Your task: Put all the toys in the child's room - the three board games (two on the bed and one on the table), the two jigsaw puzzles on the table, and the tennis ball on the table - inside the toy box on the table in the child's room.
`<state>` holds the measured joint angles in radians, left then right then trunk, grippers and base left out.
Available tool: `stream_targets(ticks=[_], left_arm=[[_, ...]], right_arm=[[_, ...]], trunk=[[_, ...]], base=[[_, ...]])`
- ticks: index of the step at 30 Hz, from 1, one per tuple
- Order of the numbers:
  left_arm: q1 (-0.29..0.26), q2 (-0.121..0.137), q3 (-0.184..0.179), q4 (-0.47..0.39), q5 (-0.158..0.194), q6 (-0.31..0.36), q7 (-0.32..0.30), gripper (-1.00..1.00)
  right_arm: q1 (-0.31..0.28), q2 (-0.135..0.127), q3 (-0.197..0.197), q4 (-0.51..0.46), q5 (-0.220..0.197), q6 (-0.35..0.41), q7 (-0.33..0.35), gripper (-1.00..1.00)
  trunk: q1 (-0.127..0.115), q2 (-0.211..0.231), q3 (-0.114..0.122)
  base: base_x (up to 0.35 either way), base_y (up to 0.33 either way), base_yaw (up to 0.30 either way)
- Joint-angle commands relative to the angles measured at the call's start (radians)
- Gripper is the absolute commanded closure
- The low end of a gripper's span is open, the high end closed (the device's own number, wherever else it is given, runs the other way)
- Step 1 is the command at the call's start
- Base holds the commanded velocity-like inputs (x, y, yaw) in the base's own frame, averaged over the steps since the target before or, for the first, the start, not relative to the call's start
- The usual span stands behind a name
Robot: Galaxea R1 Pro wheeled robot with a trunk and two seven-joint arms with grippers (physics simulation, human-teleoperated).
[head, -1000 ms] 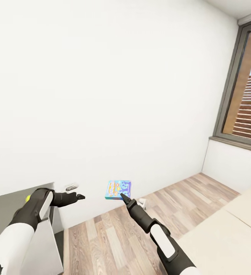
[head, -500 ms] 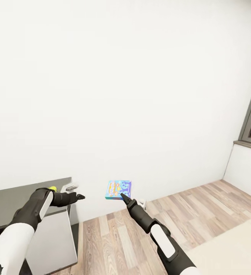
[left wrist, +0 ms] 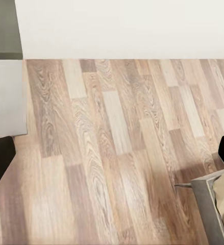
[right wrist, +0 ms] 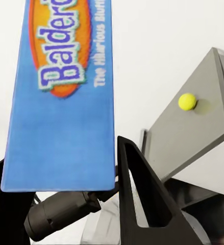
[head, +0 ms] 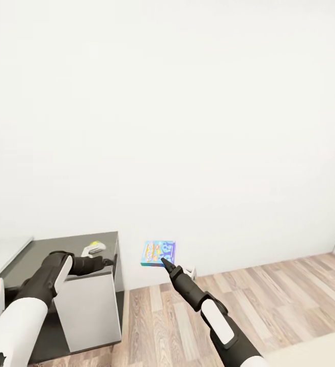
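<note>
Carrying the blue board game [head: 158, 253], pinched in the right tool [head: 163, 261], toward the worktop [head: 40, 250] where the tennis ball [right wrist: 187, 101] is sitting, left tool [head: 106, 263] state unreadable; next, likely reaching the toy box and releasing inside

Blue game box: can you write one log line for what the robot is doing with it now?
right end effector: shut on blue game box | held above floor | tennis ball: on table | left end effector: empty
</note>
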<state>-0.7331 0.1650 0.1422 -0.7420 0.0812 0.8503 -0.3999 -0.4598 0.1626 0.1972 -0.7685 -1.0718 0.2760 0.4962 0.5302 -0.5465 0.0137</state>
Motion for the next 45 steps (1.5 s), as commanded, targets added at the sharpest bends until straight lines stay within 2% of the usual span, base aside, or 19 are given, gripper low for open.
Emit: stream_targets(ticks=[1, 22, 35, 45], left_arm=[[0.000, -0.001, 0.002, 0.000, 0.008, 0.008, 0.003, -1.00], [0.000, -0.004, 0.002, 0.000, 0.008, 0.008, 0.002, -1.00], [0.000, -0.003, 0.002, 0.000, 0.008, 0.008, 0.001, -1.00], [0.000, -0.004, 0.001, 0.000, 0.008, 0.007, 0.003, -1.00]], right_arm=[[0.000, 0.000, 0.001, 0.000, -0.013, 0.007, 0.001, 1.00], [0.000, 0.000, 0.002, 0.000, -0.011, 0.005, 0.002, 1.00], [0.000, 0.000, 0.002, 0.000, -0.007, 0.006, 0.001, 1.00], [0.000, 0.000, 0.002, 0.000, -0.007, 0.005, 0.002, 1.00]], trunk=[[0.000, -0.001, 0.000], [0.000, -0.001, 0.000], [0.000, -0.001, 0.000], [0.000, -0.001, 0.000]], base=[[-0.018, -0.005, 0.280], [-0.099, -0.088, 0.038], [-0.011, -0.012, 0.124], [0.000, 0.000, 0.019]])
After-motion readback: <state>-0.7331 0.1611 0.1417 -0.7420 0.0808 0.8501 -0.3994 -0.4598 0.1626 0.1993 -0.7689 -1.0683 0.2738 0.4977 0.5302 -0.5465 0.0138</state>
